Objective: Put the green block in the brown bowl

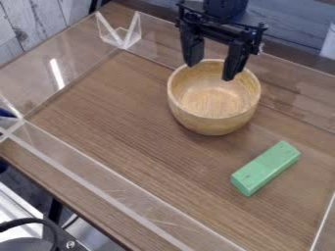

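Toward the lower right of the tabletop lies the green block (267, 168), a small matte bar with squared ends, bright and even in colour, resting flat and at a slant on the wood. It sits well apart from everything else and nothing touches it.

Up and to the left of it stands the brown bowl (214, 96), round, thick-walled, light wood with grain rings visible on its inner floor. Nothing lies inside it.

Above the bowl's far rim hangs the gripper (215, 67), black and angular, pointing down, its two slim fingers (191, 47) set wide apart with clear space between them and nothing held. The right finger's tip overlaps the bowl's far edge in the view; whether it touches the rim cannot be told. The arm above it is cut off by the top of the frame.

Both objects rest on the table (118, 127), a dark wood-grain surface bordered by low clear plastic walls (78, 167) that catch pale glare. A clear bracket (120, 31) stands at the far left corner. Dark shapes at the bottom left are cropped and hard to make out.
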Robot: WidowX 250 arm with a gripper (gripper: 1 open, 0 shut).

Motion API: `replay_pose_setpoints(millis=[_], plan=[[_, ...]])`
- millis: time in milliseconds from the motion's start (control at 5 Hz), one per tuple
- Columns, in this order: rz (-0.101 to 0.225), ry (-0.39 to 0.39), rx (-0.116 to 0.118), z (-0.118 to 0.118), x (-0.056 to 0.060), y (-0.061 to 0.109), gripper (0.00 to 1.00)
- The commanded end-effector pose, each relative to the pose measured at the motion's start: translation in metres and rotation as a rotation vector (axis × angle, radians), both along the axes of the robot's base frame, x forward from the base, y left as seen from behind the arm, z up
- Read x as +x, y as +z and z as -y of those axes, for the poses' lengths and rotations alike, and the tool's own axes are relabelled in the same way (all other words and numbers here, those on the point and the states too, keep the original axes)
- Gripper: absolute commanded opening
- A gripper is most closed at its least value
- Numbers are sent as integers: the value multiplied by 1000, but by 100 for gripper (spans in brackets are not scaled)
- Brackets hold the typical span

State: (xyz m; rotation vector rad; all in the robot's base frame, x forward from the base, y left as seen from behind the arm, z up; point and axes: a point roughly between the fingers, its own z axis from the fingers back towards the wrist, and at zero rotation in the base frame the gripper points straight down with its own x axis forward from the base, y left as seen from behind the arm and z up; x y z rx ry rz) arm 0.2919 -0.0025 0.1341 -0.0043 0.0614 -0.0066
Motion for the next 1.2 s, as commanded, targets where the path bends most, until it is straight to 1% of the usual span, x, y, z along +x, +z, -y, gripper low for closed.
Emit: replay_pose_setpoints(millis=[0,200,600,800,1000], plan=[[-21,-50,-3,11,-6,-6,100],[-38,-158,-13,31,-17,-12,100],[-32,-321,-26,87,-30,-28,100],[-35,-377,-34,102,-31,-37,100],[-44,-394,-42,107,-29,-50,100]])
